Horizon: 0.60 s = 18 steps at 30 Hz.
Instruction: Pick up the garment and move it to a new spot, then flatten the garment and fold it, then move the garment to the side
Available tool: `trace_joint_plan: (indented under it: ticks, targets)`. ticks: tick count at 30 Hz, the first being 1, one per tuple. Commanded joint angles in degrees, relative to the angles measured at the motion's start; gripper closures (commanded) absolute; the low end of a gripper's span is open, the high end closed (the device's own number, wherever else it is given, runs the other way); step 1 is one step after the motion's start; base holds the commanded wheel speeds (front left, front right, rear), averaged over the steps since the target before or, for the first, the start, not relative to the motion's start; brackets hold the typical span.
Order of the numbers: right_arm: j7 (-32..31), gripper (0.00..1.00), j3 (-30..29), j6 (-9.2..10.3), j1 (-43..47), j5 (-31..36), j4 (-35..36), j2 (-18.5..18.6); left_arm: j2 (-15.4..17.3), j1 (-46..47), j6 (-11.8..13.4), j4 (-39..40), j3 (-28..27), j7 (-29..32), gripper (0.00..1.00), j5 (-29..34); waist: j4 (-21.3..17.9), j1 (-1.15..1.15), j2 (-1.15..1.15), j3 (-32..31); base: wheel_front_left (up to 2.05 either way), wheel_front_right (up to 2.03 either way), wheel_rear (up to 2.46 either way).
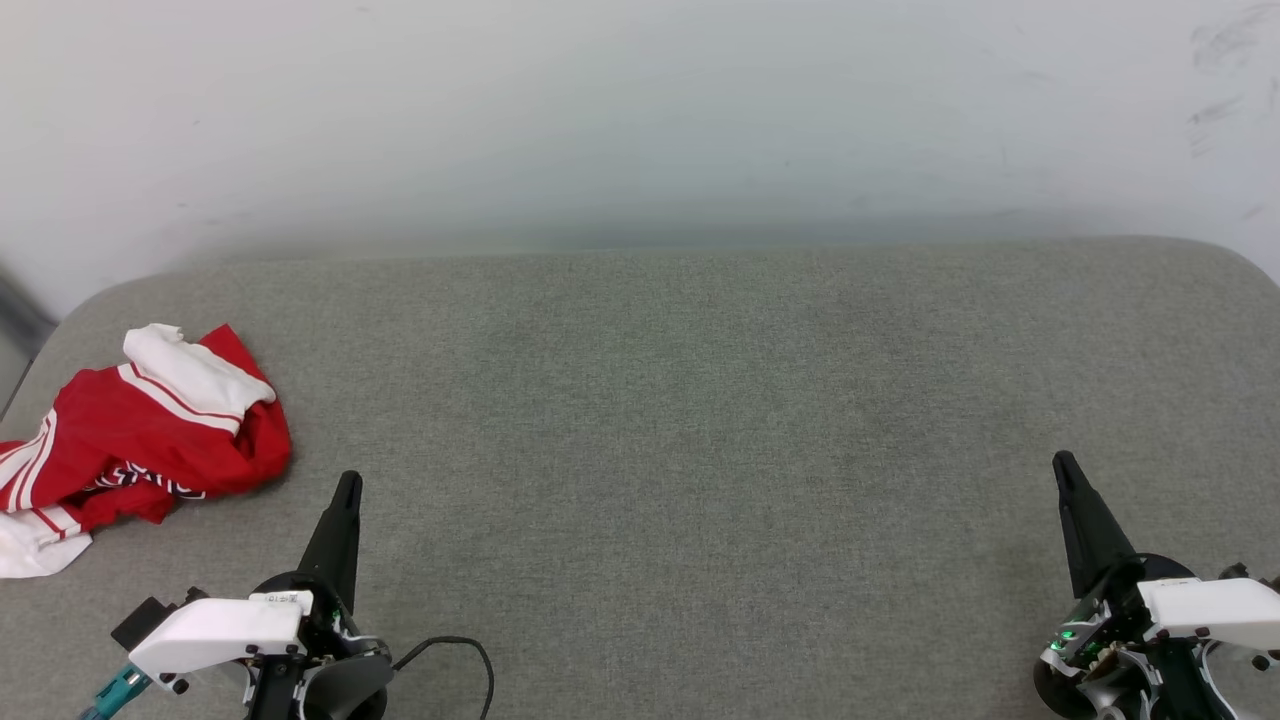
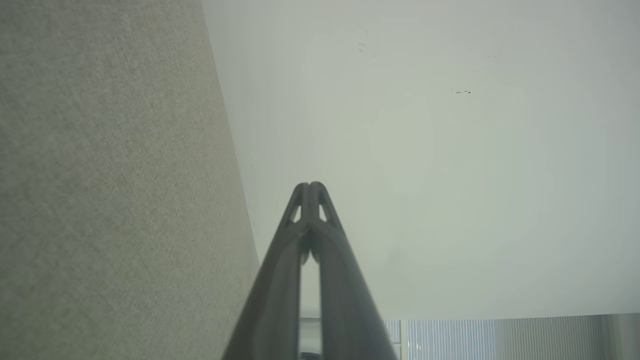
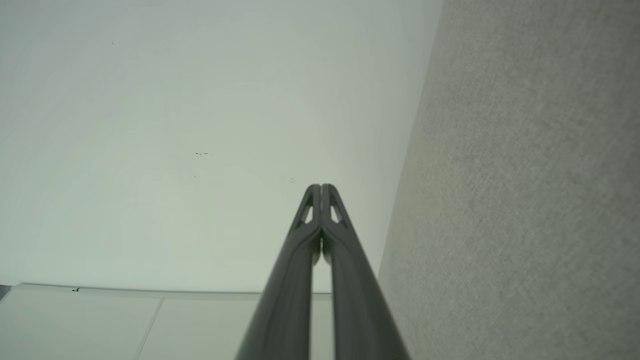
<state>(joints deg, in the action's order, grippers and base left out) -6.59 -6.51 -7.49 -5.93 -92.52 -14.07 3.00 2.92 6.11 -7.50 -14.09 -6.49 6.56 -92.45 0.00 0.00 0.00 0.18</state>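
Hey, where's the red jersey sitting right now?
In the head view, the garment lies crumpled at the grey surface's far left edge, just beyond the shut left gripper.

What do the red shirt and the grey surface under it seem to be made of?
Red jersey shirt: probably smooth synthetic knit, since it crumples in soft folds. Grey surface: seemingly matte woven fabric covering, by its fine speckled weave.
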Motion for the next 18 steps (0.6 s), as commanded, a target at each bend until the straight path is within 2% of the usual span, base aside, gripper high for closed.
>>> trace_joint_plan:
  ticks: [1, 18]
  targets:
    - [0.0, 1.0, 0.0, 0.0, -0.8, 0.3, 0.0, -0.3, -0.1, 0.4, -0.1, 0.1, -0.1, 0.0, 1.0, 0.2, 0.0, 0.0, 0.0, 0.0, 0.0, 0.0, 0.0]
    - [0.0, 1.0, 0.0, 0.0, -0.8, 0.3, 0.0, -0.3, -0.1, 0.4, -0.1, 0.1, -0.1, 0.0, 1.0, 0.2, 0.0, 0.0, 0.0, 0.0, 0.0, 0.0, 0.0]
